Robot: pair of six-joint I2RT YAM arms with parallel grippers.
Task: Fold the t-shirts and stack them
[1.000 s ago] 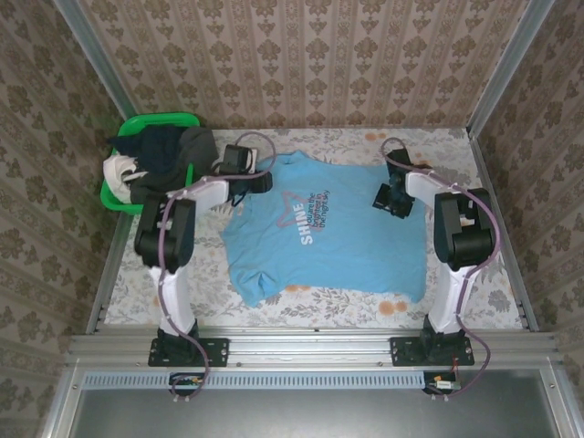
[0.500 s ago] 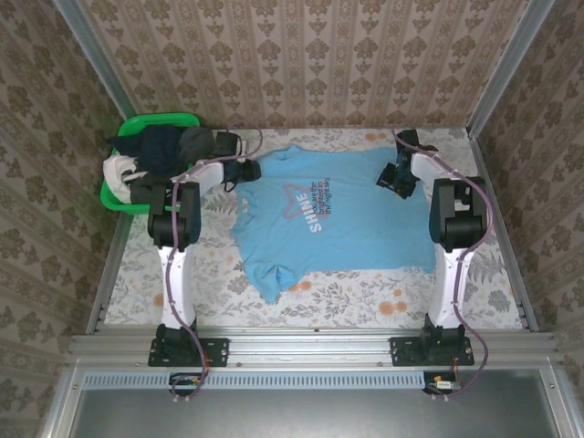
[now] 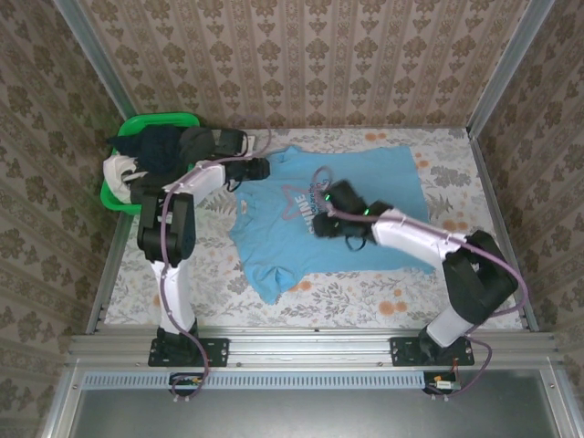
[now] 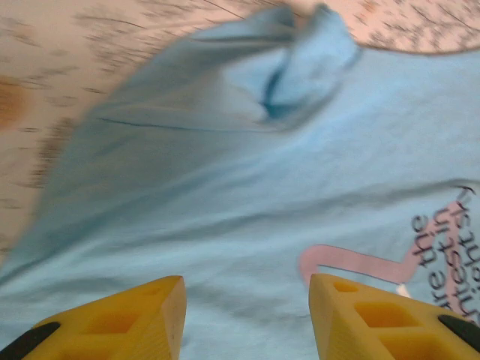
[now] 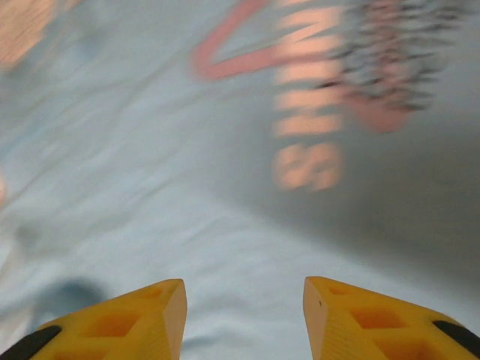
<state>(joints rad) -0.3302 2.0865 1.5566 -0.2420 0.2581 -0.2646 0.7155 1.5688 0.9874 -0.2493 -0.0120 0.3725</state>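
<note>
Jaws on left gripper (image 4: 247, 307) and right gripper (image 5: 244, 307) are standing apart, empty. The blue t-shirt (image 3: 274, 246) is lying beneath them.

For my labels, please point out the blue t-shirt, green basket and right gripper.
blue t-shirt (image 3: 383, 178), top external view, plain cloth beside print.
green basket (image 3: 160, 119), top external view, far rim.
right gripper (image 5: 241, 289), right wrist view, between its fingertips.

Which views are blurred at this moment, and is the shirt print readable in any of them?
Right wrist: heavy motion blur, the shirt print smeared into streaks, though the fingers are crisp. Left wrist: milder blur, softest at the bunched fold near the top; small text at the right edge partly readable. Top external: sharp and evenly lit, no glare, SHINE legible.
</note>
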